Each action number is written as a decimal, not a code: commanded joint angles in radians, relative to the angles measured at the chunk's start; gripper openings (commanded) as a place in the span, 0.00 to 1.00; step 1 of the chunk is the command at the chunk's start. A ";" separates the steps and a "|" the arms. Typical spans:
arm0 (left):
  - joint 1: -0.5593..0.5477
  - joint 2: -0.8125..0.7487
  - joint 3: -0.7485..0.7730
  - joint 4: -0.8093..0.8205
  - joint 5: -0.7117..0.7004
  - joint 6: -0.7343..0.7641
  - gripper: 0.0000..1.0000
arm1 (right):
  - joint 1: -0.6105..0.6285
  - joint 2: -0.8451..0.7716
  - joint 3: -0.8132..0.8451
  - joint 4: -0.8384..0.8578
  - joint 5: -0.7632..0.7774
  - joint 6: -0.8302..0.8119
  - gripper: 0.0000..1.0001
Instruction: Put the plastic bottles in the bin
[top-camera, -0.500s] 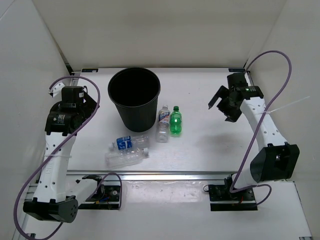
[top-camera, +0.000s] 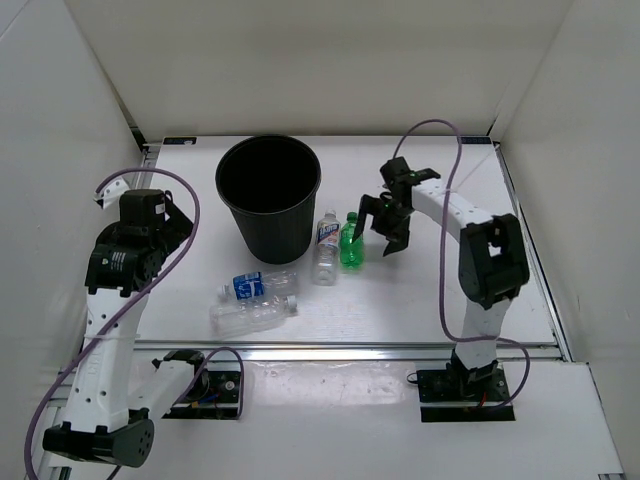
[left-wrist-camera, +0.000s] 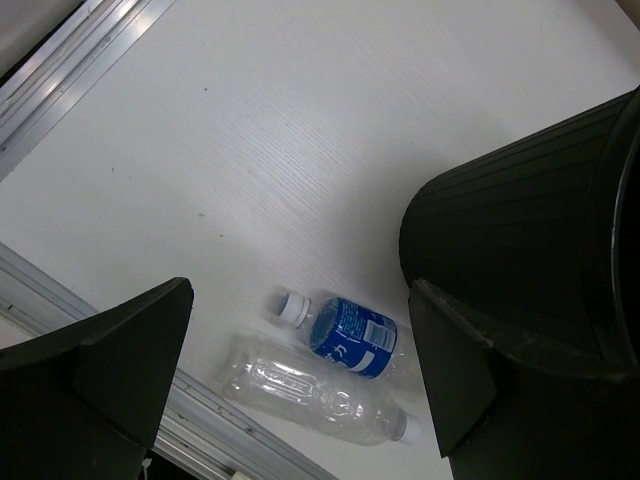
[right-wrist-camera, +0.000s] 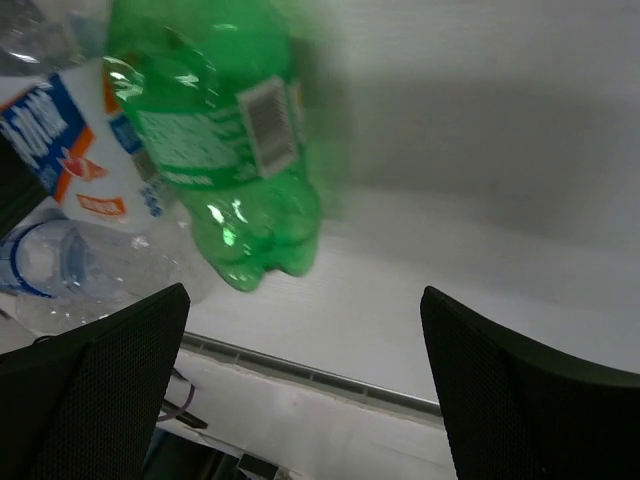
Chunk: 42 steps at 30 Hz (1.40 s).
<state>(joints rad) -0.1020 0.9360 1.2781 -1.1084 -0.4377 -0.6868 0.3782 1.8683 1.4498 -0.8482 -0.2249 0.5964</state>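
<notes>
The round black bin (top-camera: 268, 195) stands at the back left. A green bottle (top-camera: 350, 243) and a clear bottle with a white-blue label (top-camera: 325, 247) stand side by side right of it. A blue-labelled bottle (top-camera: 256, 286) and a plain clear bottle (top-camera: 252, 314) lie in front of the bin; both also show in the left wrist view, blue-labelled bottle (left-wrist-camera: 348, 332), clear one (left-wrist-camera: 320, 390). My right gripper (top-camera: 381, 225) is open and empty, just right of the green bottle (right-wrist-camera: 215, 150). My left gripper (top-camera: 160, 222) is open and empty, left of the bin (left-wrist-camera: 530, 240).
White walls enclose the table on three sides. A metal rail (top-camera: 340, 350) runs along the near edge, with cable boxes below it.
My right gripper has swung left from the back right corner to beside the green bottle. My left arm has shifted slightly nearer. The bottles have not moved.
</notes>
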 joint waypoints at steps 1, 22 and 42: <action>-0.007 -0.003 0.020 -0.033 -0.030 0.040 1.00 | 0.019 0.083 0.107 0.086 -0.080 -0.033 1.00; 0.012 0.055 0.047 -0.070 -0.032 -0.017 1.00 | -0.010 0.146 0.266 0.031 -0.090 -0.086 0.60; 0.041 0.147 -0.108 0.084 0.076 -0.100 1.00 | 0.303 0.203 1.066 0.126 -0.295 -0.038 0.93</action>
<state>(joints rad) -0.0662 1.0782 1.1854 -1.0687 -0.3840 -0.7696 0.6201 1.9774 2.5252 -0.7025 -0.4526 0.5743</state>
